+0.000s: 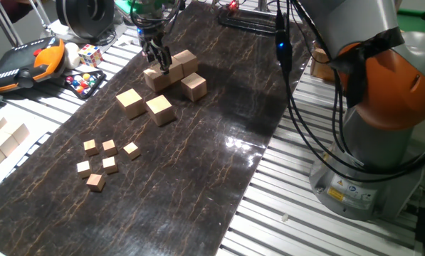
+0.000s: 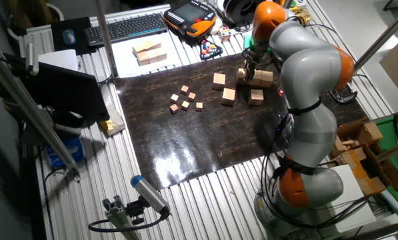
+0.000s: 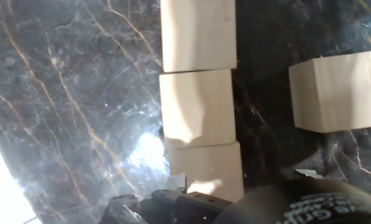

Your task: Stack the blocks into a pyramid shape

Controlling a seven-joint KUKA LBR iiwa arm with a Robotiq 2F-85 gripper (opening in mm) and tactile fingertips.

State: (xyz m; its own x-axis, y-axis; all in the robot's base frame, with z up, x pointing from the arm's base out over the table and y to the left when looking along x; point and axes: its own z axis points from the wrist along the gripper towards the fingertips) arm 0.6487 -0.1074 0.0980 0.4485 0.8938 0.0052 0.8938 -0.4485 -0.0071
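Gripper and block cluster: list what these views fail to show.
- Gripper: whether it is open or shut. In one fixed view its fingers merge against the blocks; in the other fixed view the arm covers it; the hand view cuts the fingers off at the bottom edge.
- Cluster of blocks: whether any block sits on another; too small and overlapping.
- Single block in the hand view: right side cut off by the edge.

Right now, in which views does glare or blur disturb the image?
Hand view: bright glare on the dark mat, washed-out corner, close blocks soft. One fixed view: a shiny reflection on the mat, blocks sharp. The other fixed view: a faint sheen, otherwise even light.
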